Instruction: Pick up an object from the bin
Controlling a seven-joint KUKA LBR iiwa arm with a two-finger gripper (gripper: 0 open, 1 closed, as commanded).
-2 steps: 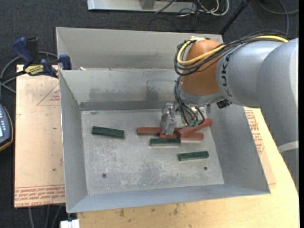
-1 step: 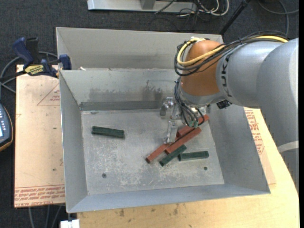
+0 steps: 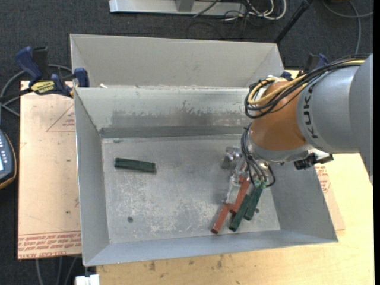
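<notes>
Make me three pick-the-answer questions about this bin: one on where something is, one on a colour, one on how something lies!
1. Where is the lone dark green bar?
A. on the left part of the bin floor
B. on the rim
C. in the right corner

2. What colour is the stick beside the dark green sticks under the gripper?
A. yellow
B. red-brown
C. white

3. How does the lone bar lie?
A. upright
B. leaning on a wall
C. flat

Answers:
1 A: it lies alone on the left, away from the arm.
2 B: it looks reddish brown next to the green ones.
3 C: its long side rests on the floor.
</notes>
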